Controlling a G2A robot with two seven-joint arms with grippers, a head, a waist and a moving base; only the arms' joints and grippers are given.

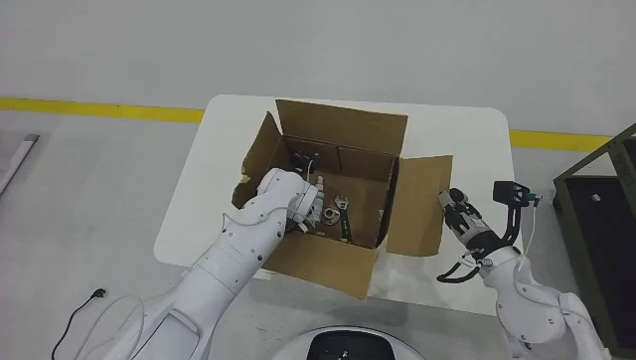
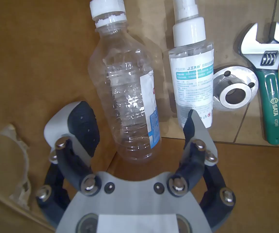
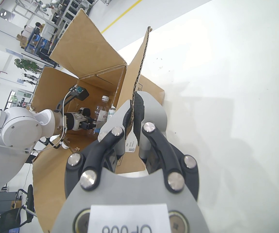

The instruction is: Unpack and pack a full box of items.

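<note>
One brown cardboard box [image 1: 328, 261] stands open on the white, round-cornered table [image 1: 467, 141]. The left gripper [image 1: 318, 211] is down inside it, and the right gripper [image 1: 455, 219] is at the right flap [image 1: 417, 206].

In the left wrist view, the fingers are spread wide on both sides of the base of a clear ribbed plastic bottle [image 2: 124, 93] (no contact seen). To its right lie a white-capped spray bottle [image 2: 192, 73], a shiny metal ring [image 2: 234, 88] and a green-handled wrench [image 2: 267, 81].

In the right wrist view, the fingers are pressed together on the flap's corrugated edge.
</note>
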